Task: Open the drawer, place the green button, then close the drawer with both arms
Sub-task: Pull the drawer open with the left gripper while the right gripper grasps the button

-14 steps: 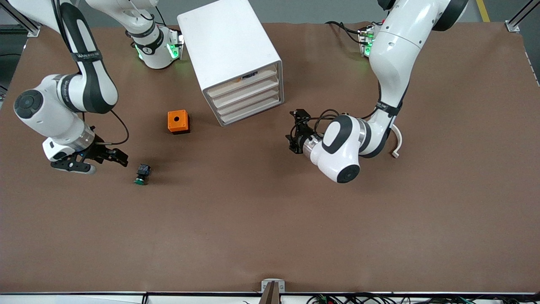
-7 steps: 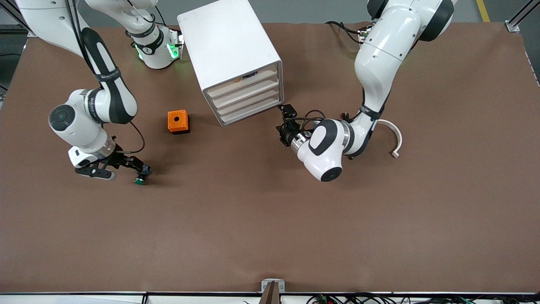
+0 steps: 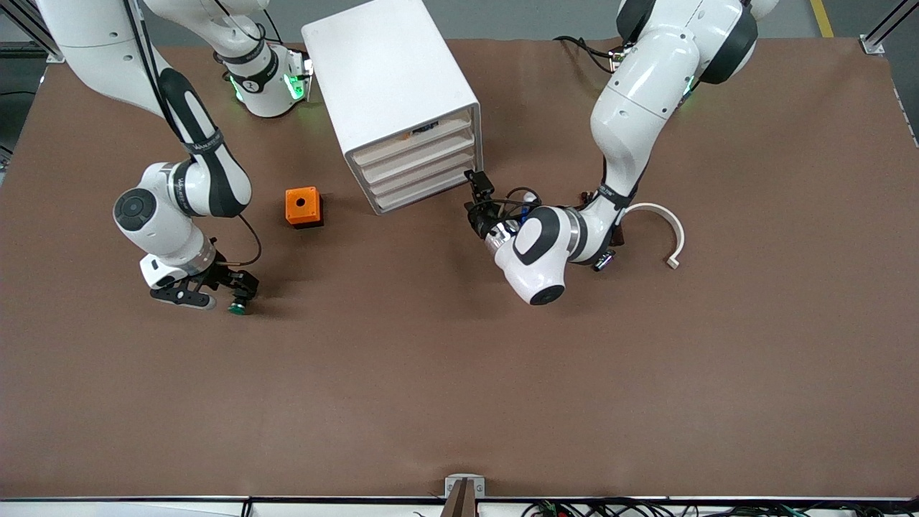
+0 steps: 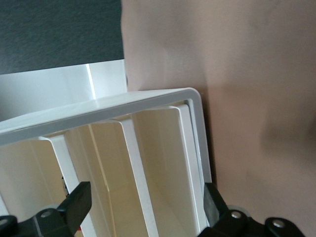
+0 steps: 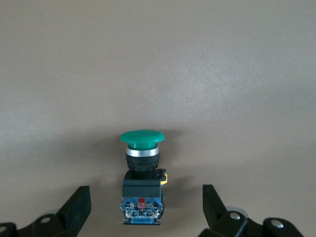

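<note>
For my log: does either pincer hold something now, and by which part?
Nothing is held. The right pincer is open around the green-capped black button; the left pincer is open at the white cabinet.

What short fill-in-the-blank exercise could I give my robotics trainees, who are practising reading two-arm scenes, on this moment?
1. The open right gripper has the ____-capped button lying between its fingers.
2. The open left gripper is at the front of the white ____.
3. The drawer is the ____ of four stacked fronts.
4. The cube with a hole is ____ in colour.

Missing words: green; cabinet; lowest; orange
</note>
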`<state>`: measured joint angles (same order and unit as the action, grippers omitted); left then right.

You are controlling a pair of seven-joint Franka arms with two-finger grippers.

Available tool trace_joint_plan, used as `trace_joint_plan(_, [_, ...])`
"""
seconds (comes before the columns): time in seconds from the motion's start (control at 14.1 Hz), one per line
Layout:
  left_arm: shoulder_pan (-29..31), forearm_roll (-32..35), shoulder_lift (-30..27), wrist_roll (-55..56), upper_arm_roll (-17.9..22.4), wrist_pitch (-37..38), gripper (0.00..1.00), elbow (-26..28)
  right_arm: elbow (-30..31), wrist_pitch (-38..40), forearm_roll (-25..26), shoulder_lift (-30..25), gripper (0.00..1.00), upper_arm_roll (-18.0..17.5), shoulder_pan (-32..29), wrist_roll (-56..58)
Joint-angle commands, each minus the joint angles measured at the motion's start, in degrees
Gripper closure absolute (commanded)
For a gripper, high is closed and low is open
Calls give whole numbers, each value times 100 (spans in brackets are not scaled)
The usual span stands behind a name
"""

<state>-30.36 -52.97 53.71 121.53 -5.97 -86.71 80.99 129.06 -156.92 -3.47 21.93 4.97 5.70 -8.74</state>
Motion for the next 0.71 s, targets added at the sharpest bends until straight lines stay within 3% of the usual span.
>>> trace_joint_plan(0.0, [12,-196,193,275,-124,233,0,-180,58,-93,5,74,0,21,-17,-154])
trace_joint_plan(0.07, [4,-205,193,283,-167,268,2,-171,49,-93,5,118,0,21,-17,-154])
trace_joint_plan(0.43, [4,-196,360,310,-299,295,43,-154,23,-93,-4,215,0,21,9,-268])
trace_joint_plan(0.64, [-92,-196,395,310,-326,478,45,-127,14,-93,5,277,0,12,36,-426])
